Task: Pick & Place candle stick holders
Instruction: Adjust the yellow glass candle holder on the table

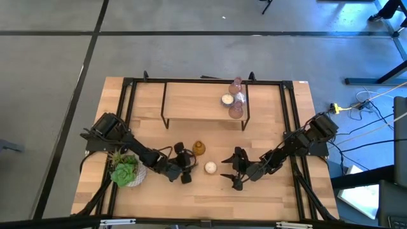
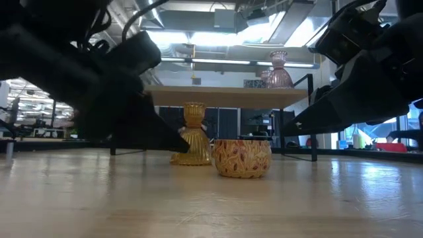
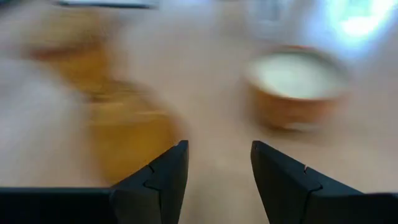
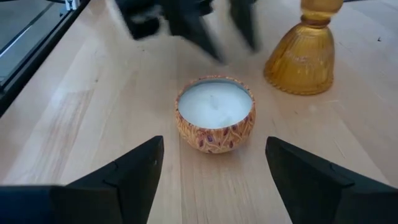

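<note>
plant: green succulent (image 1: 124, 168) in a white pot, left side of the counter (image 1: 152, 197), by the left arm.
left pincer (image 1: 185, 163): low over the counter, between plant and amber holder, fingers (image 3: 163, 180) parted narrow, nothing between them.
amber holder (image 1: 199, 148): gold, waisted, upright on the counter just beside the left pincer; clear in the right wrist view (image 4: 305, 53) and the low view (image 2: 192, 135).
candle cup (image 1: 210, 168): small round patterned cup with white wax, on the counter between the two pincers, just beside the amber holder, not touching it; also (image 4: 216, 122), (image 2: 242, 157), blurred in (image 3: 297, 87).
right pincer (image 1: 236, 170): low over the counter just right of the candle cup, fingers (image 4: 127, 171) spread wide, empty, cup in front of the gap.
shelf (image 1: 203, 102): raised wooden shelf on a black frame at the back of the counter.
shelf holders: a white-topped one (image 1: 227, 100) and pinkish glass ones (image 1: 237, 97) clustered at the shelf's right end, pink vase shape seen from low (image 2: 279, 69).
</note>
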